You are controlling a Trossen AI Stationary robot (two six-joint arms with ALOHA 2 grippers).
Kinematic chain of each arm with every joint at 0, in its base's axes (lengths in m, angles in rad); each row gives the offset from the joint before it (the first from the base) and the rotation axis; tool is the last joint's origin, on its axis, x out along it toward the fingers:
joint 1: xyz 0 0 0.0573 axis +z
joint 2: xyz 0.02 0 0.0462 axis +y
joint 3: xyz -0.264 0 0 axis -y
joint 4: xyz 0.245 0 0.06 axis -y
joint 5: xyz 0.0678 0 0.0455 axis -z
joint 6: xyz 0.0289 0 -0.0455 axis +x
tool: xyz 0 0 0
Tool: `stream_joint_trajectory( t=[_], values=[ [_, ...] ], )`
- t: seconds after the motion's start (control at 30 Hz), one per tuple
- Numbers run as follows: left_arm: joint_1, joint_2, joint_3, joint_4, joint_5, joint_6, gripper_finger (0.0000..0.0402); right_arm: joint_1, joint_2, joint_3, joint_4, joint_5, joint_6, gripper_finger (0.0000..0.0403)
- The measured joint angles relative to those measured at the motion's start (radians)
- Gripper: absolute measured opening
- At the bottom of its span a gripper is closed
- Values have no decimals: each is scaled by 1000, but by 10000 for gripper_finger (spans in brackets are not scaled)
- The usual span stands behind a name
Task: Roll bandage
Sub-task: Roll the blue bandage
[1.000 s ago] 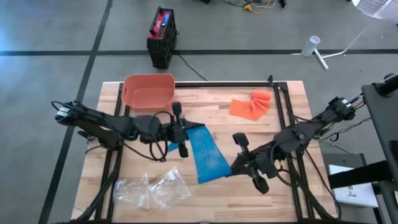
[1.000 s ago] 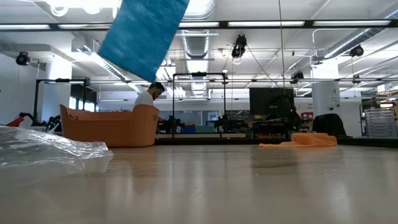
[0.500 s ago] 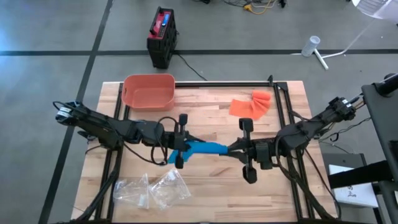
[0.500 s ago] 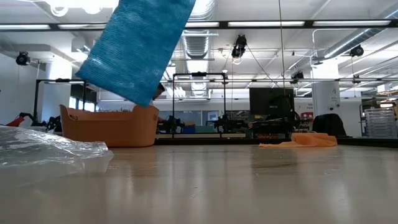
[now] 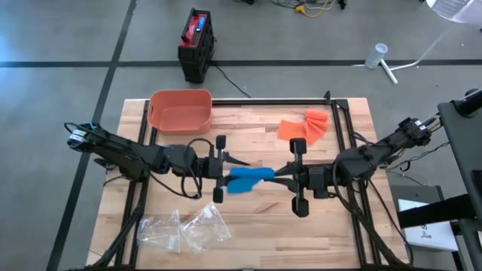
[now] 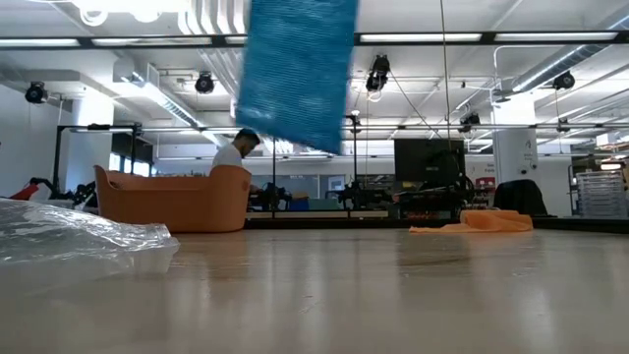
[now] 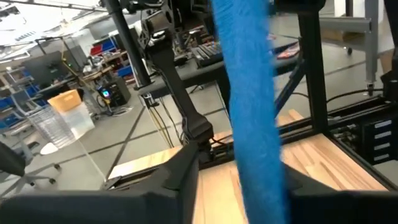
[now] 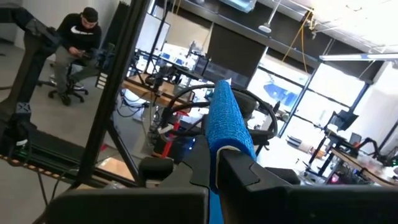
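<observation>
i see the blue bandage (image 5: 248, 179), a nubby woven strip, hanging in the air over the middle of the wooden table (image 5: 256, 226) from my right claw. the right claw (image 5: 280, 177) pinches one end tight. the left claw (image 5: 229, 176) is slightly parted around the strip.

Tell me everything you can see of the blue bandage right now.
The blue bandage is a strip of rough, woven-looking fabric, unrolled and held in the air above the middle of the wooden table, touching nothing on it. It hangs between the two facing grippers: the right gripper is shut on one end, and the left gripper is open around the strip. In the low view the strip hangs down broad and flat.
</observation>
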Motion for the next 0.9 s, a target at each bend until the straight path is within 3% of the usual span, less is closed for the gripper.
stream_joint_trajectory(
  t=[0.23, 0.4, 0.53, 0.73, 0.9],
  values=[
    [0, 0, 0, 46, 1, -2, 185, -5, 0, 0, -1, 0, -1, 2],
    [9, 0, 0, 45, 1, -55, 192, -6, -8, 0, -22, 1, -1, 2],
    [11, 0, 0, 36, 1, -78, 148, -6, -18, 0, -33, 1, 7, 2],
    [10, 1, -10, 19, 4, -88, 16, -6, -45, 0, -83, 1, 58, 3],
    [10, 1, -35, 44, 19, -104, 6, -7, -66, 0, -96, 2, 65, 3]
  ],
)
